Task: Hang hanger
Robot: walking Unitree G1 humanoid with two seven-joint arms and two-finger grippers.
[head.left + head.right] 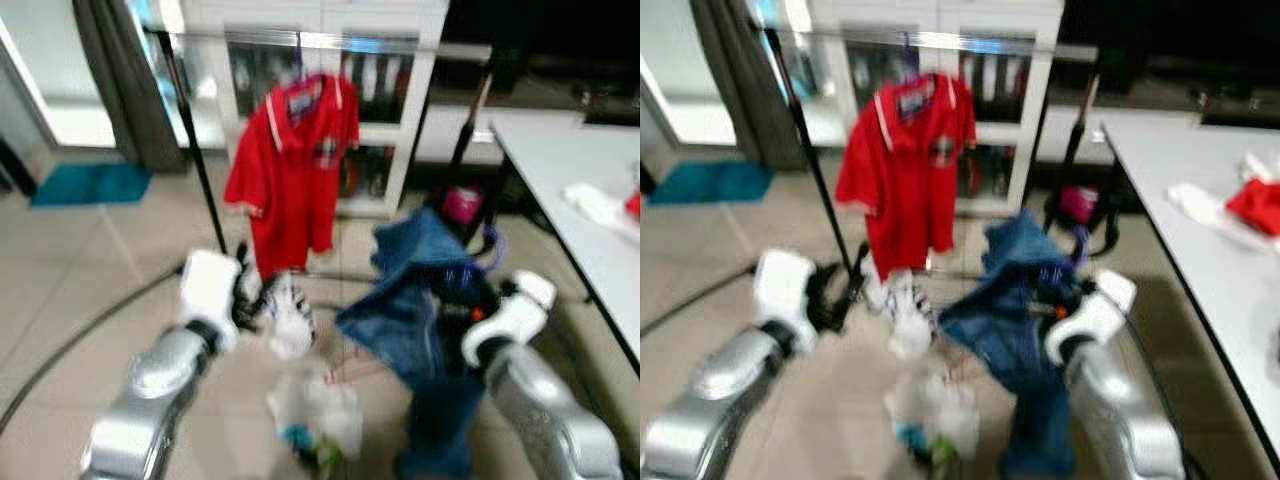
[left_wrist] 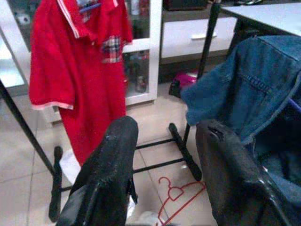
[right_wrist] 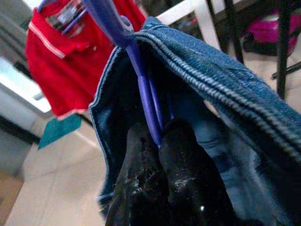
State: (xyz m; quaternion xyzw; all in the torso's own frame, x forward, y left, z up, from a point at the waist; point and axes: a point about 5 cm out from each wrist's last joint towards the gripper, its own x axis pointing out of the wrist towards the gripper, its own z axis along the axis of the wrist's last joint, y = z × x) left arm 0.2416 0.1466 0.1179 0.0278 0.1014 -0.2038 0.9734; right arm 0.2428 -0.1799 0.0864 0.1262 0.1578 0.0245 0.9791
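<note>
Two claws up: right claw (image 3: 157,136) pinches the purple hanger (image 3: 141,80) under a floppy, heavy denim jacket (image 1: 425,290), at four o'clock from the rail (image 1: 320,40). Left claw (image 2: 164,155) hangs spread. Grip that stiff hanger neck.

Both eye views are motion-blurred and soft; wrist views sharper, with bright daylight glare at upper left.
</note>
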